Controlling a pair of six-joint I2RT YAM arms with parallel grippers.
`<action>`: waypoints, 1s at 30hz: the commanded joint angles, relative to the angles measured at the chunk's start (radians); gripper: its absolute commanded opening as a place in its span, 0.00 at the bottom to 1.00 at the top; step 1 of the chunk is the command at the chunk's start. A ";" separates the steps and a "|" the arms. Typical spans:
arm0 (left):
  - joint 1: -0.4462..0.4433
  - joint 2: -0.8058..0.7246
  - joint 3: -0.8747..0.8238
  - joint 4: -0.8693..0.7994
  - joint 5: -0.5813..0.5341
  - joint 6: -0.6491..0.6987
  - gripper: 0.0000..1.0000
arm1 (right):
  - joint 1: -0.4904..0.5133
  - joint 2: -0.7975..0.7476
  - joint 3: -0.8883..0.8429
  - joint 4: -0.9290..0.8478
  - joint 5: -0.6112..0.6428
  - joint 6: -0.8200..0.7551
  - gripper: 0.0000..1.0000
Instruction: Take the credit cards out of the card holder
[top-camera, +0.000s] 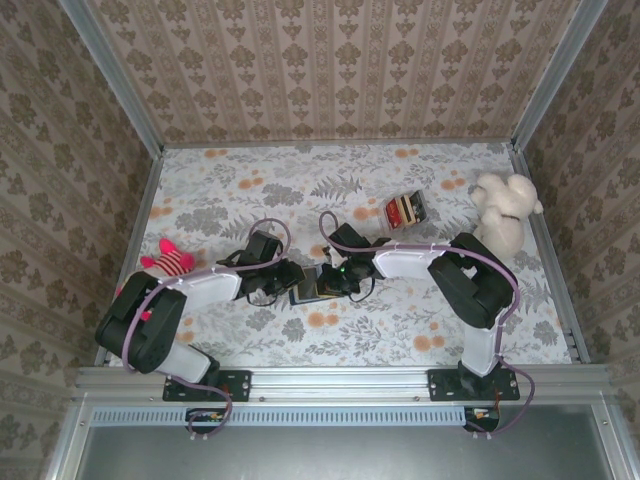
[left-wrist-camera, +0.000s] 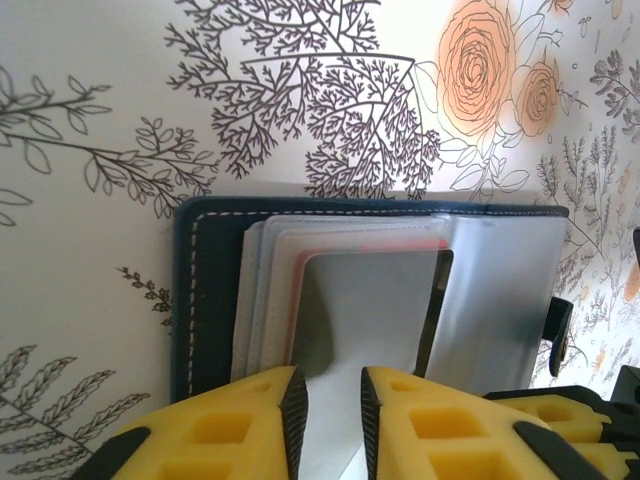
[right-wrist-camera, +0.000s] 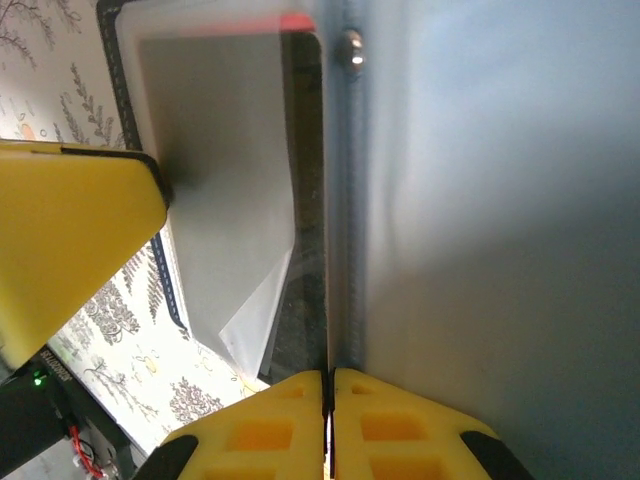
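top view: floral-print table, dark navy bifold card holder lying open mid-table between both arms. right wrist: right gripper pinched tight on the holder's leaf edge. left wrist: left gripper jaws slightly apart around a pale flap, can't tell if it's gripping. thin red credit card edge tucked in the slots.

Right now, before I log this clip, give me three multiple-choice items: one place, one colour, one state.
1. The white plush sits: A) far right B) far left C) between the arms.
2. The card holder has a cover coloured: A) red B) navy C) green.
3. The card holder is: A) snapped shut B) torn apart C) spread open.
A, it sits at the right edge; B, navy border with pale stitching; C, its clear sleeves lie exposed.
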 joint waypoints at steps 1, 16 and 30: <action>0.014 0.005 -0.029 -0.109 -0.034 0.006 0.29 | 0.004 -0.018 0.012 -0.093 0.078 -0.023 0.09; 0.023 0.006 -0.044 -0.094 -0.023 0.007 0.28 | -0.003 -0.090 -0.024 0.018 0.024 -0.007 0.16; 0.021 0.018 -0.061 -0.068 -0.011 -0.002 0.27 | -0.003 0.026 0.054 0.002 -0.032 -0.022 0.23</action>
